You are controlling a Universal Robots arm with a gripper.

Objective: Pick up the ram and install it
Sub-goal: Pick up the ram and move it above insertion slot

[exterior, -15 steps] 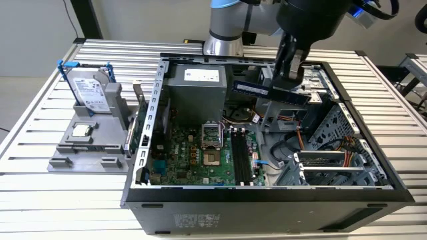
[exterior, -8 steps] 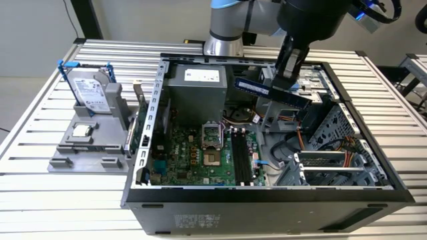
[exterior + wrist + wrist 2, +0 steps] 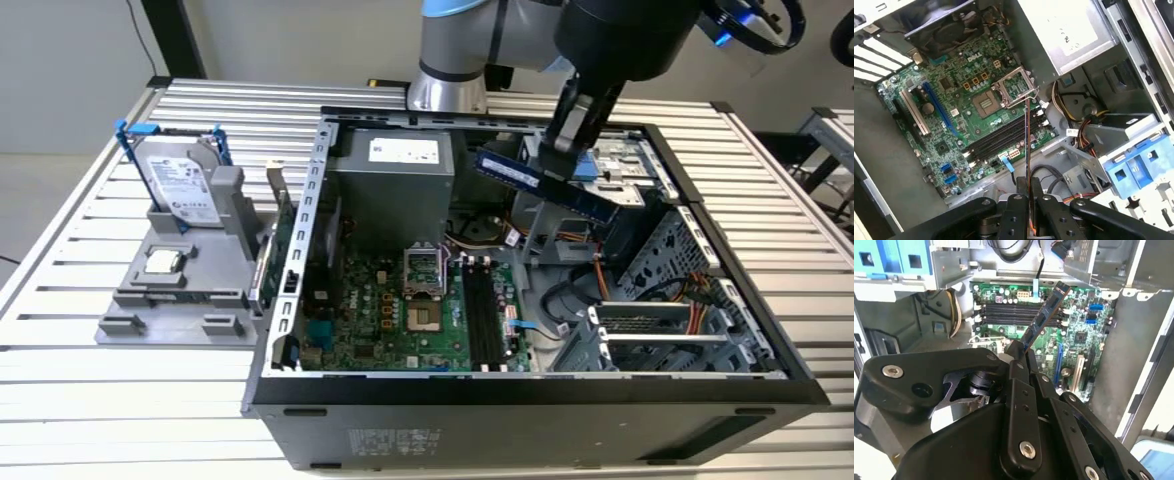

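**Ram** (image 3: 514, 170): a long, thin, dark circuit-board stick. It is pinched between the closed fingers of the hand (image 3: 574, 168), which grips it near the middle of its length, with an end free on each side.

**Place:** in the air above the open computer case (image 3: 534, 395), tilted and clear of everything inside the case.
- In the second wrist view the ram (image 3: 1043, 320) juts from the hand (image 3: 1016, 352) toward the black memory slots (image 3: 1009, 312) on the case's green board. The slots look empty.
- In the first wrist view the ram (image 3: 1027, 140) shows edge-on as a thin line over the same slots (image 3: 996, 142), near the open chip socket (image 3: 1011, 90).

**Handling, as a judgement:** light and stiff, but brittle and easily cracked by twisting. The flat faces look smooth, so a firm squeeze across them suits it. The contact edge is best left untouched.

**Outside the case:** a hard drive (image 3: 180, 185) stands in a grey holder beside the case wall. A small square chip (image 3: 163, 262) lies in front of it. Both rest on the grey holder, which sits on the slatted tabletop (image 3: 80, 400).
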